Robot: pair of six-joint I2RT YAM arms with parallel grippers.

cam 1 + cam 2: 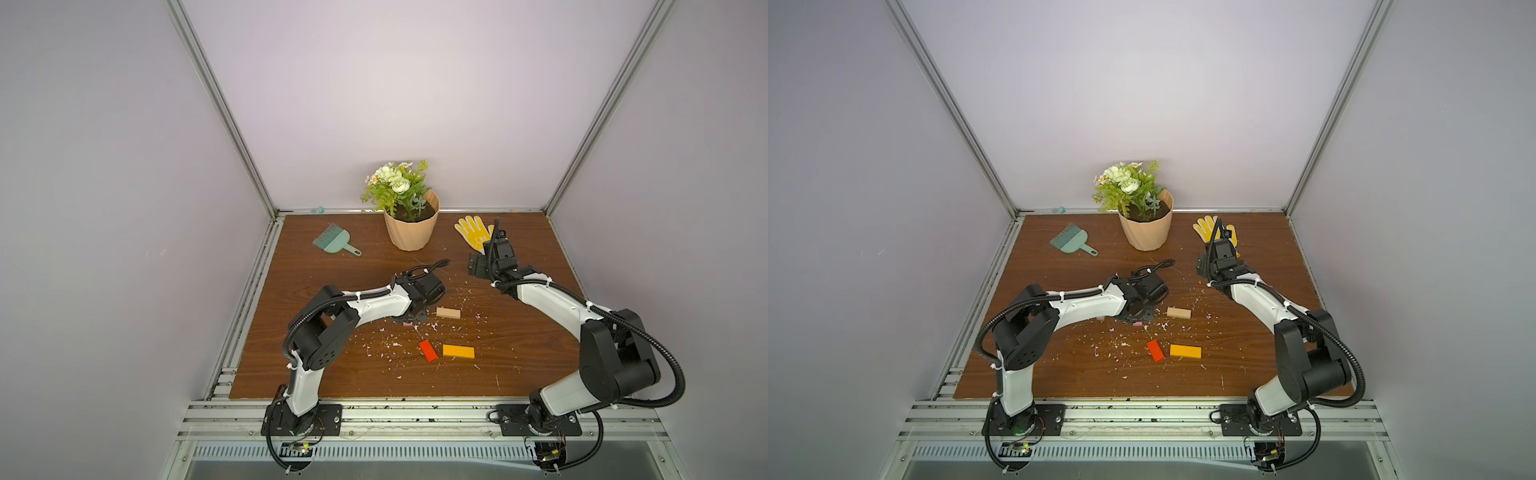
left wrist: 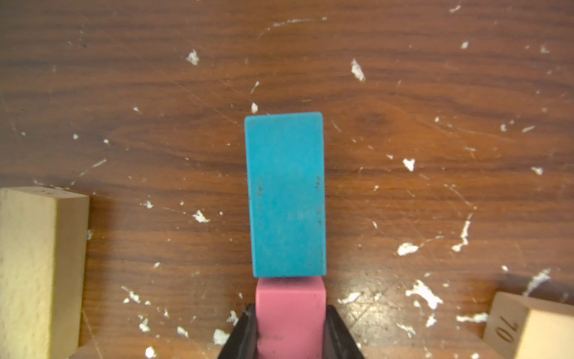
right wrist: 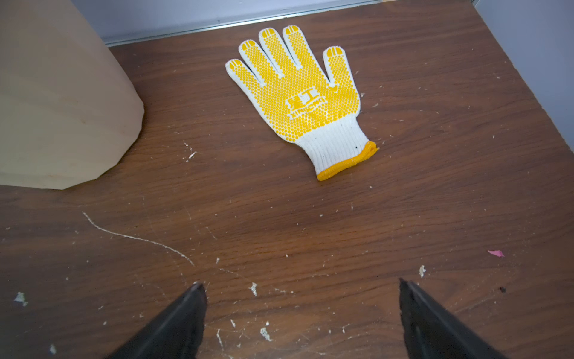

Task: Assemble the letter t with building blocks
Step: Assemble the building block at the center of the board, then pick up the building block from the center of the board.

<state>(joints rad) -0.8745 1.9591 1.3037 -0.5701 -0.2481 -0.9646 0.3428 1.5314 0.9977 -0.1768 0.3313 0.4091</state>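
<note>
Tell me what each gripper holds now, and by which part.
Left gripper grips the pink block by its long sides. Right gripper is open, holding nothing.

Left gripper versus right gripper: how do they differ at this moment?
The left gripper is shut on the pink block; the right gripper stands open and empty. The left gripper sits mid-table, its pink block butted against the teal block; the right gripper hangs farther back, facing the glove. Both are black and angled down toward the table.
</note>
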